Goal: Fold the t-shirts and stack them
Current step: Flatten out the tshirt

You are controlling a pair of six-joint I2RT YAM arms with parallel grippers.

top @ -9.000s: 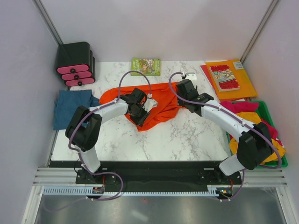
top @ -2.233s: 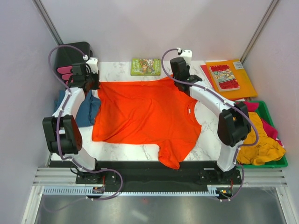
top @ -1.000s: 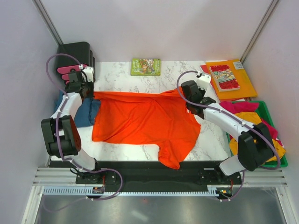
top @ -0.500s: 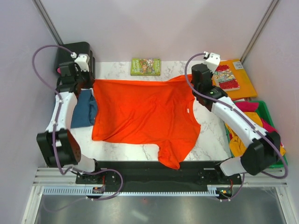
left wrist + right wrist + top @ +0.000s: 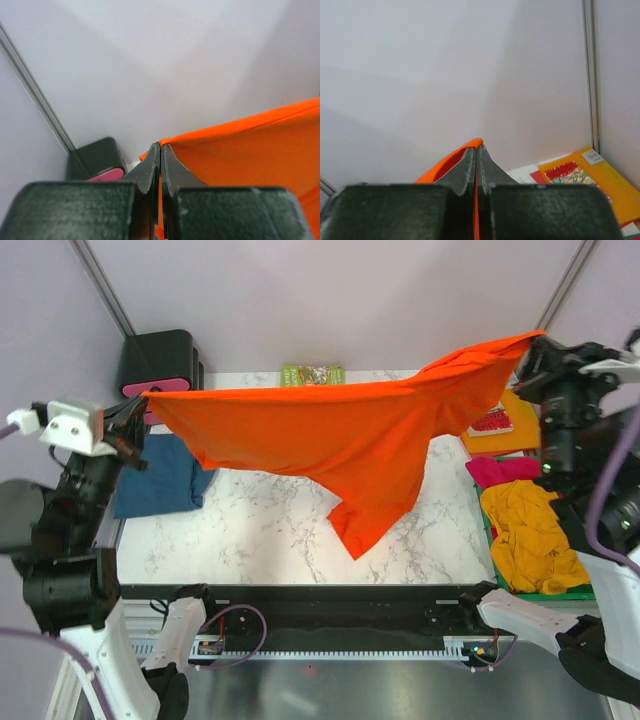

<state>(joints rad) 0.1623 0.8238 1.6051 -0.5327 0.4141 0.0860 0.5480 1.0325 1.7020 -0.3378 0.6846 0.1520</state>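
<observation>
Orange-red t-shirt (image 5: 330,430) is hanging above the table (image 5: 260,530), its taut edge running left to right. I'm clamping the left gripper (image 5: 148,396) and right gripper (image 5: 533,340) on opposite corners.

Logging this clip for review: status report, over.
Left gripper, right gripper shut on orange shirt. Shirt aloft, stretched between them over table. Nothing blocking.

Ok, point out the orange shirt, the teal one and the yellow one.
orange-red t-shirt (image 5: 330,432), top view, middle of hanging cloth.
teal-blue t-shirt (image 5: 163,485), top view, flat middle.
mustard-yellow t-shirt (image 5: 525,540), top view, crumpled middle.
</observation>
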